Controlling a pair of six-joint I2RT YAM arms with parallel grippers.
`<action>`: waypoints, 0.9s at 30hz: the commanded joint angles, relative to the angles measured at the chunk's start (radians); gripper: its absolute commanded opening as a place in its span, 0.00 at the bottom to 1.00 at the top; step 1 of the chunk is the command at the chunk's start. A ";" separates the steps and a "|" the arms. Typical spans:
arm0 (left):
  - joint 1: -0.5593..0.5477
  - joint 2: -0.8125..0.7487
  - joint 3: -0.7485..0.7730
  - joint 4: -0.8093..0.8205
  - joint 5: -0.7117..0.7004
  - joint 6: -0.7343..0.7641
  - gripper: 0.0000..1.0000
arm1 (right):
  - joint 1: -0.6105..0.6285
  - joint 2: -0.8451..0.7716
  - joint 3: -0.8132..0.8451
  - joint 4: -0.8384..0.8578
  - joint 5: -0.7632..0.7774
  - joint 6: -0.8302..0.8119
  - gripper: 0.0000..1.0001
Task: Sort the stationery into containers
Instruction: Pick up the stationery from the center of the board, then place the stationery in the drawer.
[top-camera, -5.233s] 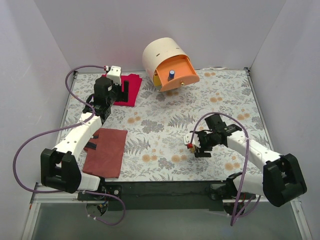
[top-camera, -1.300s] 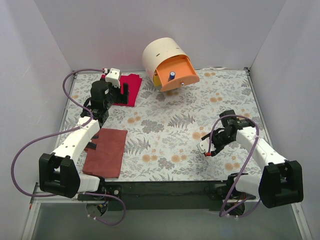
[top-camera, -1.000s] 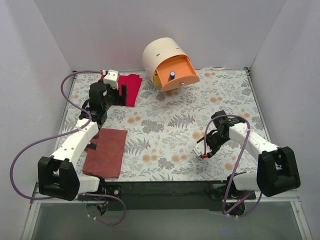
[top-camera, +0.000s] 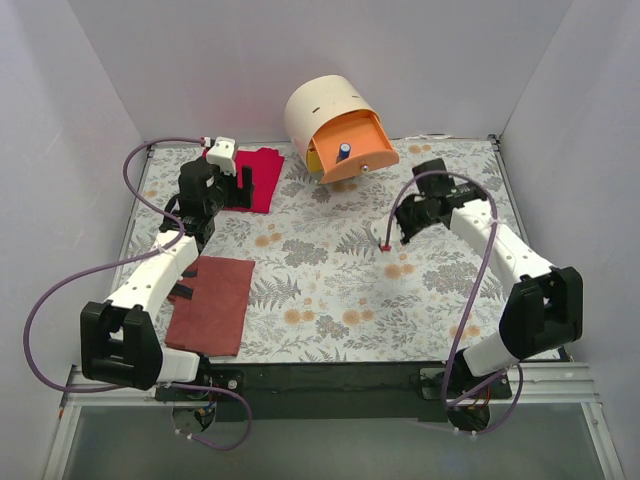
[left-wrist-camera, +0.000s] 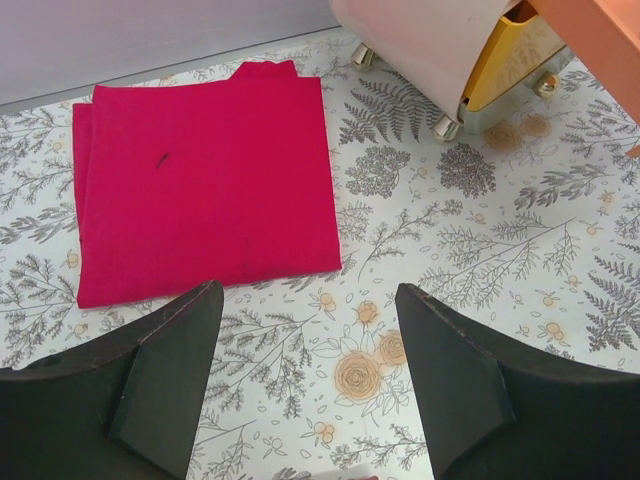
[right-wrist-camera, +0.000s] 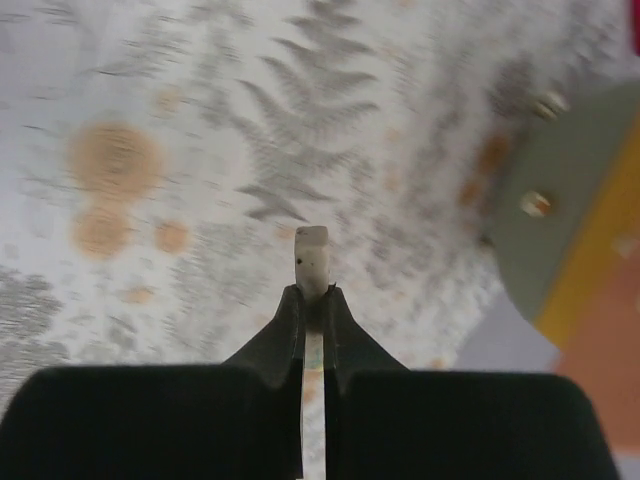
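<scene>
While my right gripper pinches the tiny tan block by its lower end, above the mat short of the orange drawer, any jolt could twist it loose

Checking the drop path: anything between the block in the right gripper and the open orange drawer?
Nothing visible. The right gripper pinches the tan block, and only a bare stretch of the floral table lies between it and the open orange drawer.
</scene>
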 joint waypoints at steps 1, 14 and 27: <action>0.005 0.004 0.044 0.026 0.021 -0.016 0.70 | -0.029 0.055 0.308 0.146 -0.068 0.340 0.01; 0.005 0.019 0.053 0.023 0.045 -0.040 0.70 | -0.026 0.303 0.614 0.511 -0.047 0.694 0.09; 0.005 0.004 0.035 0.014 0.049 -0.043 0.70 | 0.021 0.437 0.733 0.543 -0.027 0.751 0.09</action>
